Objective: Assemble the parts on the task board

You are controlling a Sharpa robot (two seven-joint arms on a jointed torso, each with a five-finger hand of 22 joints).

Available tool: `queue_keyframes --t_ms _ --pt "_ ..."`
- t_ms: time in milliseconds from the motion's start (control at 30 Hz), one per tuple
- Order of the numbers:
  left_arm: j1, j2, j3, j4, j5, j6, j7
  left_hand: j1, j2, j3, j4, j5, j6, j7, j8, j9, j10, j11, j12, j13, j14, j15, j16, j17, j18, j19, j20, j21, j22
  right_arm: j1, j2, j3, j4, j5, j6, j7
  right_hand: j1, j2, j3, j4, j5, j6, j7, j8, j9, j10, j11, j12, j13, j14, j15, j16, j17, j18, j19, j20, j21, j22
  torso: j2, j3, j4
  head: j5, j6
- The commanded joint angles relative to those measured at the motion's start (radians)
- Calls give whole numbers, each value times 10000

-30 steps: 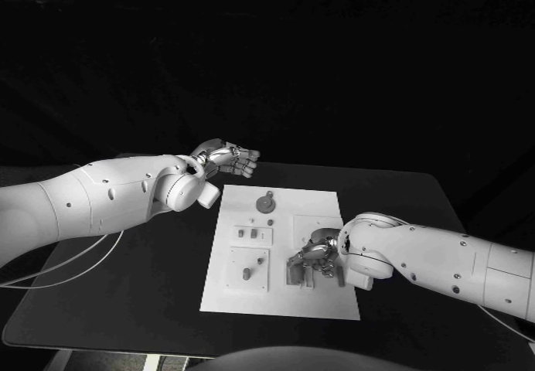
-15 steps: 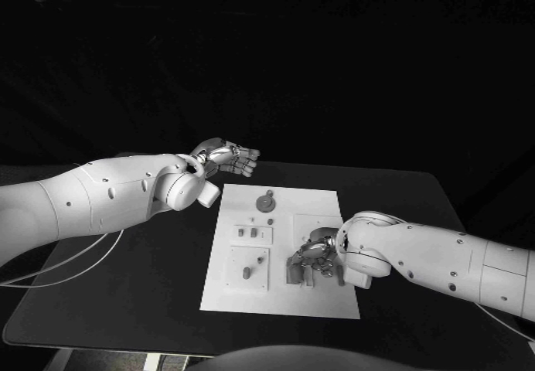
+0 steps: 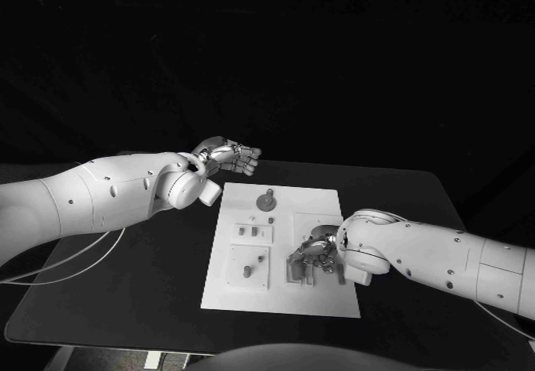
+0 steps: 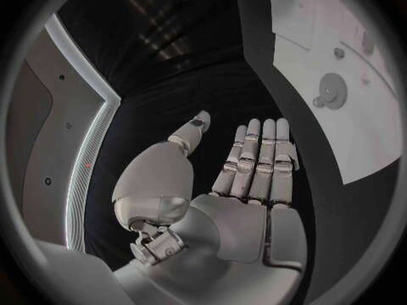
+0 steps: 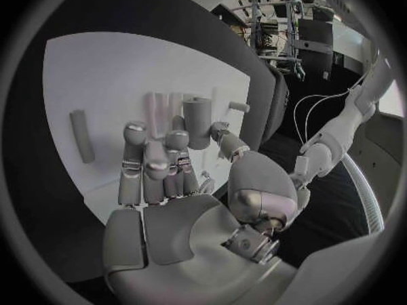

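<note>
1. The right hand (image 3: pixel 315 256) is down over the near right part of the task board (image 3: pixel 323 202), fingers bent toward a cluster of upright parts. In the right wrist view a grey cylindrical part (image 5: pixel 197 122) stands just past the fingertips (image 5: pixel 177 141). I cannot tell whether the hand pinches it or merely touches it; contact is hidden behind the fingers.

2. If the hold is loose, I judge the cylinder could tip or slide as the hand moves, landing flat on the board instead of seating.

3. A slim peg (image 5: pixel 81 135) lies flat on the board, apart from the hand. A sideways sweep of the fingers might knock it and roll it toward the board's edge.

4. Other small parts (image 3: pixel 247 271) stand in the left panels of the board, with a round disc part (image 3: pixel 265 203) at the far end. The bulky right forearm hangs close above the board's near right edge, so a low pass could nudge the plate itself on the desk (image 3: pixel 145 294) and shift every target.

5. The left hand (image 3: pixel 229 158) hovers off the board's far left corner, above the desk, holding nothing; the left wrist view shows its fingers (image 4: pixel 258 156) straight and side by side. It braces nothing, so the board has no steadying if the right hand pushes hard.
</note>
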Motion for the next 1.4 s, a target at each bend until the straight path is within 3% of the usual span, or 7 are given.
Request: queue_keyframes --t_ms 33,367,1400 --pt "11 23 8 9 -20 130 74 20 -43 25 -15 -43 -55 -34 36 -11 -54 -24 -54 -17 -82 -3 -62 13 86 -93 10 -17 14 -14 16 -5 -11 -139 53 -34 -13 -89 41 39 -31 -29 44 -54 -12 -47 7 -42 19 -79 -24 -14 17 289 -83 12 -28 118 0 -5 -2 1 1" --pt "11 33 8 3 -20 132 71 21 -41 24 -14 -43 -58 -33 36 -13 -56 -23 -56 -21 -83 -3 -65 17 87 -95 10 -16 17 -22 71 -5 -46 -146 359 -71 -50 -152 60 129 -102 -58 55 -69 -14 -82 18 -48 33 -107 -25 -16 19 289 -104 19 -35 119 -1 -8 5 14 -11" --pt "10 33 9 -11 -20 32 114 43 -44 23 -22 -42 -115 -42 16 -30 -73 -21 -67 -35 -95 1 -83 33 89 -102 13 -15 32 -80 83 -5 34 -130 433 -73 -186 -286 80 371 -226 -103 73 -89 -11 -148 36 -45 74 -166 -29 -5 29 289 -150 32 -43 127 0 0 -6 31 -11"
